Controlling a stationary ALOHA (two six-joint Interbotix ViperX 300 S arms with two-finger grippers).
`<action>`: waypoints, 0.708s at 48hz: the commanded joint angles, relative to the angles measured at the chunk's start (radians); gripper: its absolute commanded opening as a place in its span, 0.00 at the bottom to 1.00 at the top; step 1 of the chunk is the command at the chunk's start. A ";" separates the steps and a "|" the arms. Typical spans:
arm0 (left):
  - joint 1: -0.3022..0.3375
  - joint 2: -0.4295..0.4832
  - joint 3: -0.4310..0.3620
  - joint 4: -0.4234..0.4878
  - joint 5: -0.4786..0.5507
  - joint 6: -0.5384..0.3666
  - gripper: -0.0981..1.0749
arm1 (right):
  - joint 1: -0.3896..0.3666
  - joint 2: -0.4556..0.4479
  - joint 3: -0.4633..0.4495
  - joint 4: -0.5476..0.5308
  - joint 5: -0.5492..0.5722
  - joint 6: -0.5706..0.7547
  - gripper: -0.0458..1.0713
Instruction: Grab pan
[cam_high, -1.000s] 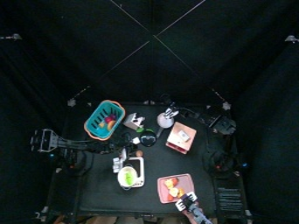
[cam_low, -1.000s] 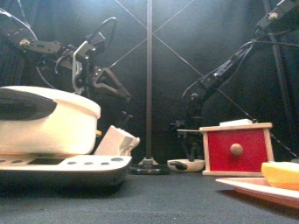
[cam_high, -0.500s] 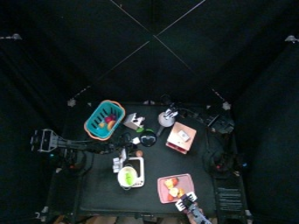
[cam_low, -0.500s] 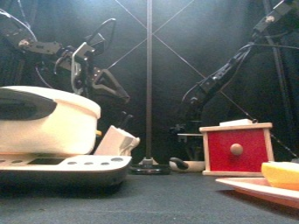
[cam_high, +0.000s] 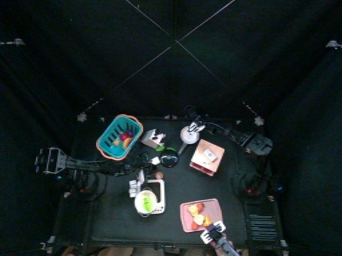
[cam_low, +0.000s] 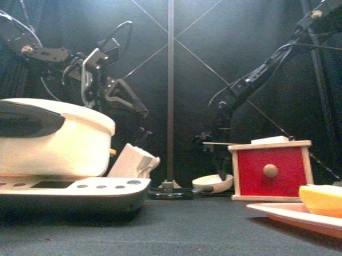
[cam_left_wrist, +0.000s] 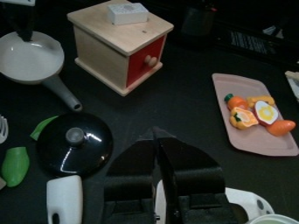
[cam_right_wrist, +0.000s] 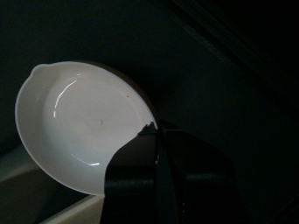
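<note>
Looking down the right wrist camera, I have the white round pan (cam_right_wrist: 82, 114) filling the view, bowl open toward the lens, lying straight ahead of the right gripper (cam_right_wrist: 156, 140). Its jaws are drawn almost together right at the bowl's near rim. I judge they are pinching the rim there, on the far side from the handle.

From above, the pan sits at the back of the table, just behind the red wooden box with a white block on its lid (cam_high: 206, 155), and the right arm reaches in to it from that side. In the left wrist view the pan's grey handle runs out from the bowl toward the black lid, so the long axis points roughly that way.

At table height only a white sliver of the pan shows beside the box, looking tipped.

My left gripper (cam_left_wrist: 162, 162) hangs well apart over the middle of the table, jaws pressed together on nothing.
</note>
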 joint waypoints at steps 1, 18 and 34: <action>0.006 -0.009 -0.009 0.002 -0.011 -0.002 0.41 | -0.002 -0.052 -0.015 0.002 -0.002 0.000 0.42; 0.006 -0.006 -0.009 0.002 -0.011 -0.002 0.41 | 0.000 -0.051 -0.018 0.003 -0.002 0.000 0.42; 0.005 -0.006 -0.011 0.000 -0.011 -0.002 0.41 | 0.008 -0.064 -0.014 0.012 0.012 0.003 0.42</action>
